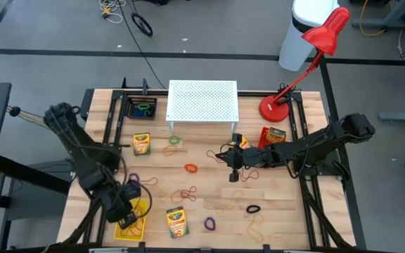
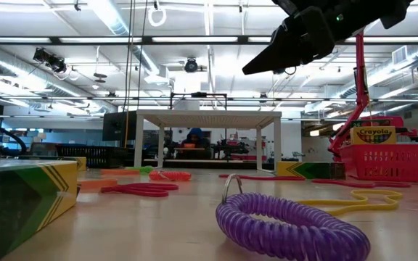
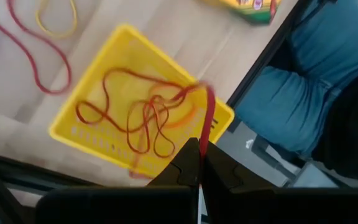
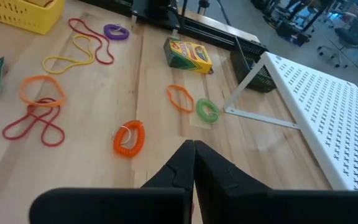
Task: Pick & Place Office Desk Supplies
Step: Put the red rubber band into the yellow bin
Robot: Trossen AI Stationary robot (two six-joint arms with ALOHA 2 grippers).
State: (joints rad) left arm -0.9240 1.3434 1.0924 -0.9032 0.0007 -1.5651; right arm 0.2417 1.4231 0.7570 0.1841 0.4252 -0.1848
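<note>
Red rubber band (image 3: 207, 118) dangling over the yellow tray (image 3: 114, 59), ready for the drop

The left gripper (image 3: 199, 163) is pinched shut on it right above the tray's tangle of bands, probably so it falls inside. The right gripper (image 4: 193, 163) hovers closed and empty over the counter (image 1: 287, 211), near the orange coil loop (image 4: 128, 138), likely next.
</note>
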